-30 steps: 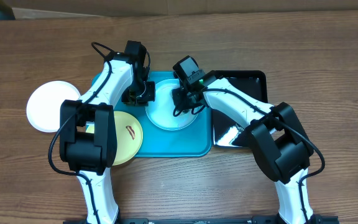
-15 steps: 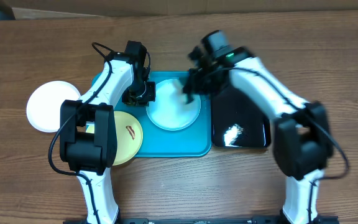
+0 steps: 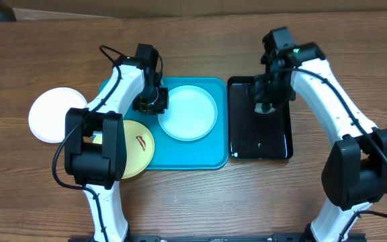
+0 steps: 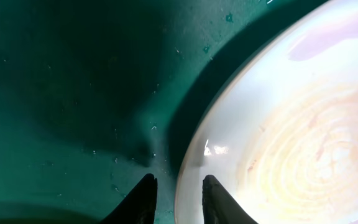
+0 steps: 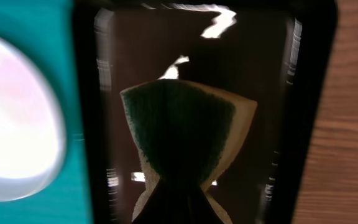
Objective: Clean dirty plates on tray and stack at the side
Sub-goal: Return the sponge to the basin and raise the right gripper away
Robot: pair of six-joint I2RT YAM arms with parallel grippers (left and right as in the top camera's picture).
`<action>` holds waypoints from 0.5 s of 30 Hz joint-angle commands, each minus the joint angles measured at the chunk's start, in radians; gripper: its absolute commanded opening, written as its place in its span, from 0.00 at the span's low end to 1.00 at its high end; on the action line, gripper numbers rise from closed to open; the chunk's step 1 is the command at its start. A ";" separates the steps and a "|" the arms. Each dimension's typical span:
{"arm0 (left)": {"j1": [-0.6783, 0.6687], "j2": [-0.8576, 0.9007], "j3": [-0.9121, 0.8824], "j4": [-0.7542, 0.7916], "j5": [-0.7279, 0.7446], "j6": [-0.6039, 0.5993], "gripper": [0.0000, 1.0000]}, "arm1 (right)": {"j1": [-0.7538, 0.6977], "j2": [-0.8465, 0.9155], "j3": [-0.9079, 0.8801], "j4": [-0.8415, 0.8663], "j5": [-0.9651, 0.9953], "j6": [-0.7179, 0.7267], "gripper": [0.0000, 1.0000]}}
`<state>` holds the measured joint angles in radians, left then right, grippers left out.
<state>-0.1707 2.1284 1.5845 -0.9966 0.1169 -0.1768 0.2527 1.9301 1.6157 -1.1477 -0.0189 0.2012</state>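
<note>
The pale aqua plate (image 3: 187,113) lies on the turquoise tray (image 3: 180,158). My left gripper (image 3: 154,101) straddles its left rim, one finger on each side, slightly open; the left wrist view shows the jaws (image 4: 178,199), the plate (image 4: 291,124) and the tray floor (image 4: 73,93). The yellow-green plate (image 3: 138,144) with a reddish smear overlaps the tray's left edge, partly under my left arm. The white plate (image 3: 49,114) lies on the table at the left. My right gripper (image 3: 264,102) is shut on a green-and-yellow sponge (image 5: 179,124) above the black tray (image 3: 261,141).
The glossy black tray (image 5: 272,93) sits directly right of the turquoise tray (image 5: 48,205). The aqua plate (image 5: 17,112) shows at the left of the right wrist view. Bare wood table lies around both trays. A cardboard box edge runs along the back.
My right arm has swung right with the sponge, from the aqua plate to over the black tray. The left arm and the plates have not moved.
</note>
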 commanded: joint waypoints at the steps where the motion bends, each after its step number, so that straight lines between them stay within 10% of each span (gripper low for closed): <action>1: -0.008 0.003 0.017 0.003 0.007 0.005 0.29 | 0.003 0.002 -0.123 0.120 0.121 0.035 0.04; 8: -0.008 0.003 0.017 0.003 0.007 0.005 0.31 | 0.003 0.002 -0.306 0.350 0.123 0.035 0.04; 12: -0.008 0.003 0.017 0.003 0.007 0.005 0.32 | 0.004 0.002 -0.330 0.383 0.122 0.035 0.42; 15: -0.008 0.003 0.017 0.003 0.007 0.004 0.32 | 0.003 -0.003 -0.303 0.358 0.117 0.035 0.49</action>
<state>-0.1707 2.1284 1.5848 -0.9951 0.1165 -0.1764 0.2550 1.9388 1.2881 -0.7765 0.0902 0.2317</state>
